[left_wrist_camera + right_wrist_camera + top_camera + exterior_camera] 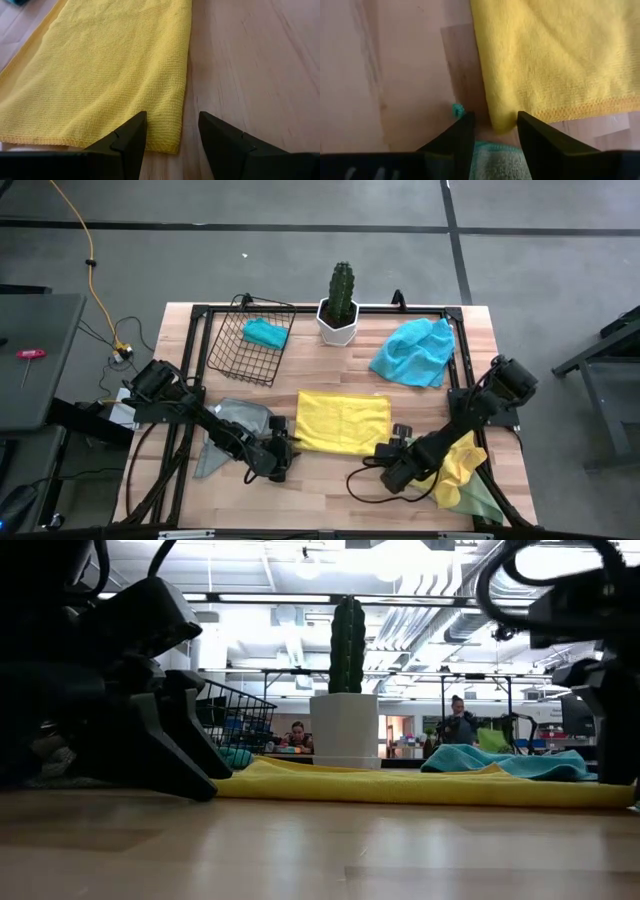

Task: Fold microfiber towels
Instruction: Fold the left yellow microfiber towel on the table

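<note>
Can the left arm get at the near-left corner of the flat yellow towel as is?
Probably yes. The left pincer stands open at that corner of the yellow towel, one finger over the cloth's edge, the other over bare table. Nothing lies between. The right pincer is at the opposite corner.

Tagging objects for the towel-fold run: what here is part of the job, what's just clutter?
Job:
yellow towel, spread mid-table
blue towel
grey towel
teal towel in the wire basket
yellow and green towels
left gripper, right gripper, one at each near corner of the yellow towel

Clutter:
potted cactus
</note>
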